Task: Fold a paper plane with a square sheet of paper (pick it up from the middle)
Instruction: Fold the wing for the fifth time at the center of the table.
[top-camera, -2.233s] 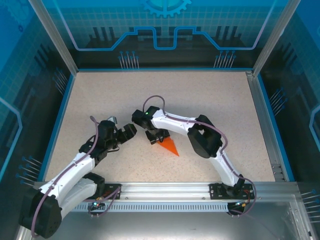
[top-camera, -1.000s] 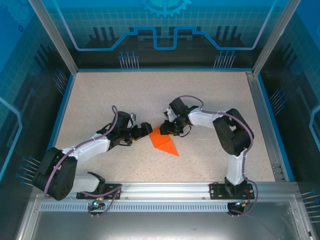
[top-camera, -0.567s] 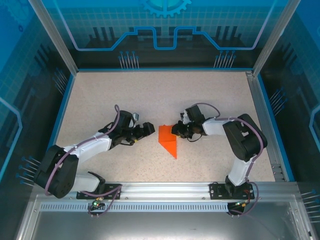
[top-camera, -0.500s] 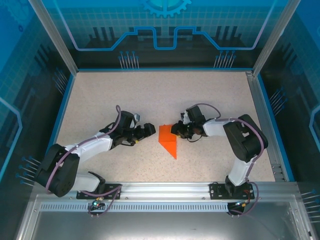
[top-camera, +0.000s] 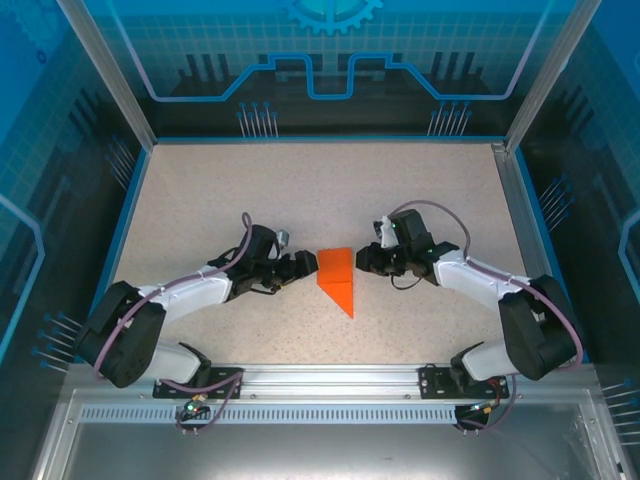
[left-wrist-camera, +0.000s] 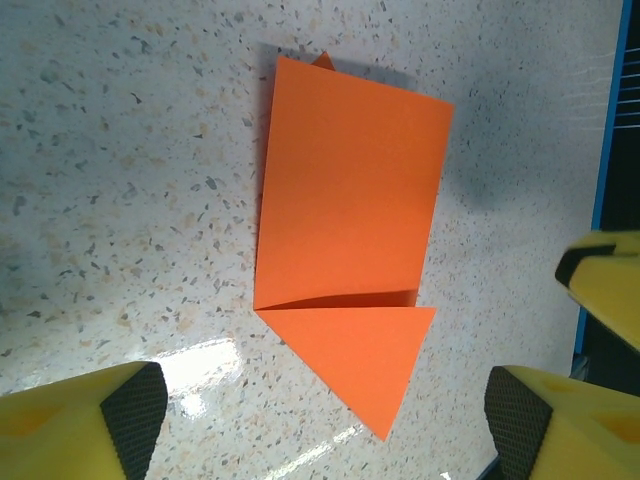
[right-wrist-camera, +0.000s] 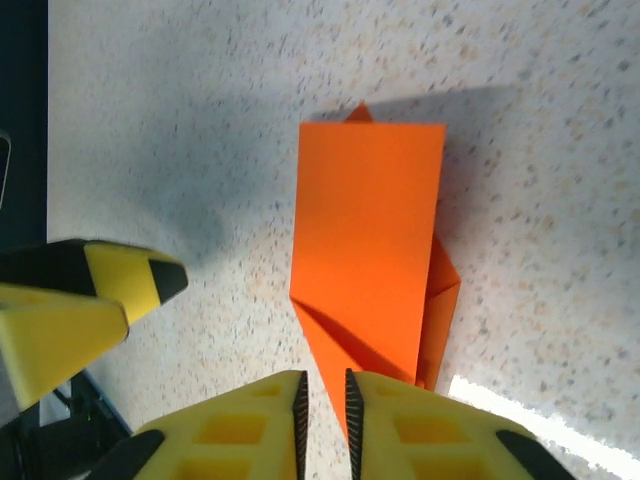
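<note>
The square sheet of paper (top-camera: 337, 277) lies flat mid-table, bright orange and folded into a narrow wedge with its point toward the near edge. In the left wrist view the paper (left-wrist-camera: 345, 225) shows a rectangular flap above a triangular tip. My left gripper (top-camera: 304, 265) sits just left of the paper, open; its fingers (left-wrist-camera: 125, 408) stand wide either side of the tip. My right gripper (top-camera: 361, 262) is just right of the paper, jaws (right-wrist-camera: 325, 400) together with only a thin slit and nothing between them. The paper's point (right-wrist-camera: 370, 240) lies clear of the fingers.
The speckled table (top-camera: 220, 190) has free room at the back and on both sides. Blue-edged walls (top-camera: 130, 200) enclose it, and a metal rail (top-camera: 330, 380) runs along the front. Each wrist view catches the other gripper's yellow finger (right-wrist-camera: 110, 285) (left-wrist-camera: 610, 285) close by.
The right gripper has drawn back to the right off the paper and its jaws have narrowed. The left gripper has slid right up to the paper's left edge. The paper now lies flatter.
</note>
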